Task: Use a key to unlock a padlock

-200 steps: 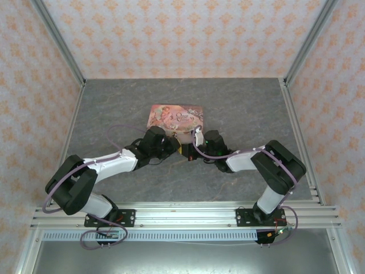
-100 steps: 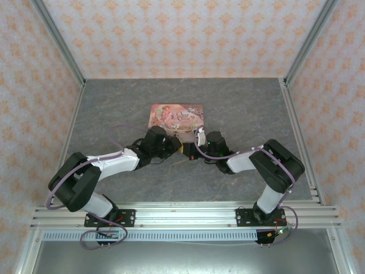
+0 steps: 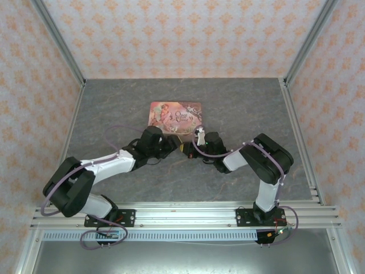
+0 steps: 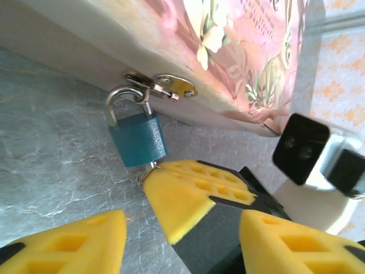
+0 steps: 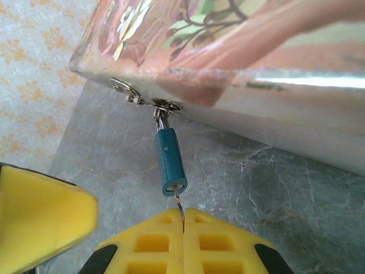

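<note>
With our right pincer (image 5: 183, 220) clamped on the key (image 5: 179, 210) seated in the padlock (image 5: 170, 161), which hangs off the tin (image 5: 274, 85) at the middle of the table (image 3: 239, 103), and our left pincer (image 4: 182, 228) wide beside it, we judge turning the key comes next.
</note>
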